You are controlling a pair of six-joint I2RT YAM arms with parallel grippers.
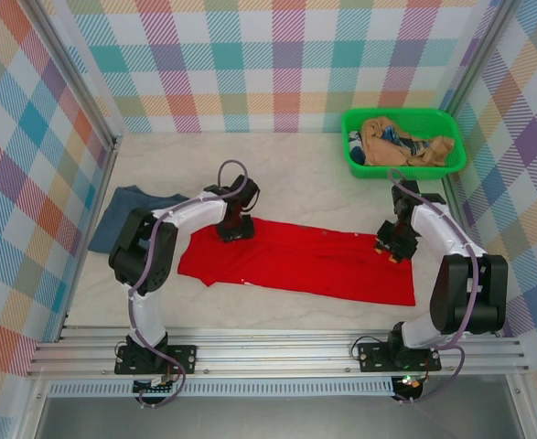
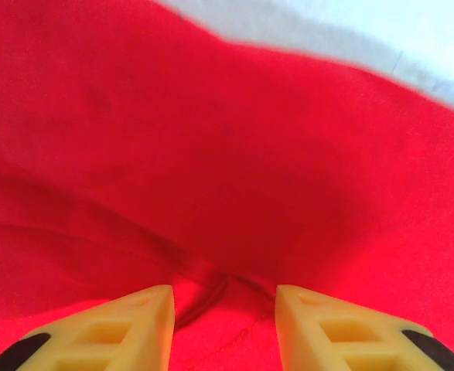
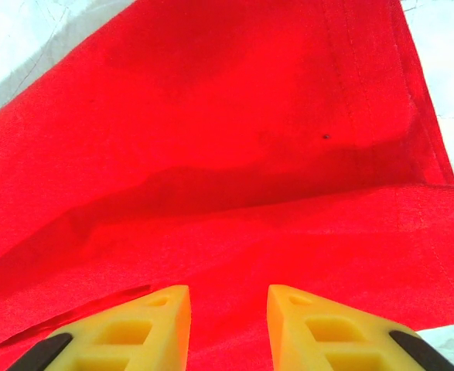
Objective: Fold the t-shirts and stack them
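Top external: your red t-shirt [image 1: 295, 263] lies flat on the pale table [image 1: 314, 183], spread in a long band from left to right between the two arms. The slate-blue t-shirt [image 1: 126, 215] lies folded by the left wall, near the red one's left end.

The left gripper [image 1: 234, 229] is down at the red shirt's far edge, towards its left end. The right gripper [image 1: 392, 245] hovers near the far right corner.

Left wrist: the left claw's yellow fingers [image 2: 126, 328] stand spread. A raised crease of red cloth [image 2: 227, 154] runs into the gap, and nothing is pinched.

Right wrist: the right claw's fingers [image 3: 319, 328] are also spread over red cloth [image 3: 227, 139]. One fold runs across it, and the stitched hem is at the right with table beyond.

Far right corner: a green basket [image 1: 401, 112] holds bundled tan cloth [image 1: 405, 146]. Plaid walls [image 1: 286, 64] stand on three sides.
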